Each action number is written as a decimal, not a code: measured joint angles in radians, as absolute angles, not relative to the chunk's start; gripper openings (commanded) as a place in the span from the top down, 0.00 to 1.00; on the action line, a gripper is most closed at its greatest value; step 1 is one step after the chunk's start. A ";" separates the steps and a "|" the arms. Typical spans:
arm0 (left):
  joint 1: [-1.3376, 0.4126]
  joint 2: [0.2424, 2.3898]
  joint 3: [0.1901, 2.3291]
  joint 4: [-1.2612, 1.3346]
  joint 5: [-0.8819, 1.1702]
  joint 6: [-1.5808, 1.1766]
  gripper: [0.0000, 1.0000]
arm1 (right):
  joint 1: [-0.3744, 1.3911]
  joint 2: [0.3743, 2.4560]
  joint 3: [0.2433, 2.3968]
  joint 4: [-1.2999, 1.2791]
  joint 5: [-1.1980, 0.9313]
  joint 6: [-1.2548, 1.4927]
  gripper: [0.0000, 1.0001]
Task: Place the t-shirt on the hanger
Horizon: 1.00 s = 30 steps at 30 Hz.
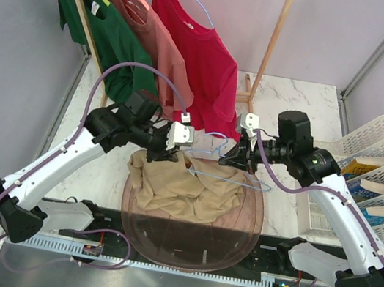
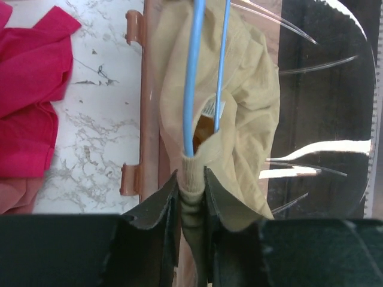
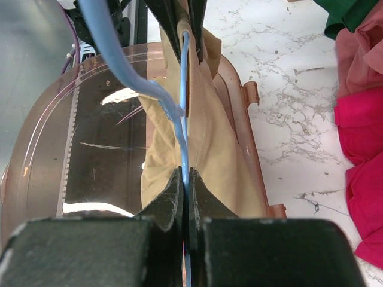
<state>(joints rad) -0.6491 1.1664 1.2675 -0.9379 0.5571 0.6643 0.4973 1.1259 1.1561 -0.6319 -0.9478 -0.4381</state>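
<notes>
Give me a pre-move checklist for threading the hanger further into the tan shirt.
1. Left gripper on the tan t-shirt: ok, its fingers pinch the ribbed collar.
2. Right gripper on the light-blue wire hanger: ok, shut on the wire.
3. Hanger in the neck opening: ok, the wire enters beside the label in the left wrist view.
4. Hanger seated in the shoulders: not ok, the shirt lies bunched on the translucent brown tray and part of the wire shows outside it.
5. Clearance to the hanging red t-shirt: cannot tell, its hem hangs close behind the right gripper.
</notes>
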 measured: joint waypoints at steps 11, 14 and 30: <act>-0.709 1.199 1.297 -0.743 0.616 0.511 0.83 | 0.495 1.141 1.156 -0.598 -0.970 -0.411 1.00; -0.730 1.219 1.298 -0.704 0.622 0.485 0.83 | 0.495 1.154 1.156 -0.583 -0.975 -0.393 1.00; -0.765 1.222 1.225 -0.490 0.620 0.300 0.98 | 0.521 1.179 1.155 -0.477 -0.948 -0.295 0.30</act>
<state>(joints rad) -0.7650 1.2221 1.2255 -0.4896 0.6205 0.3000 0.5209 1.1790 1.1545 -0.4767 -0.9478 -0.2955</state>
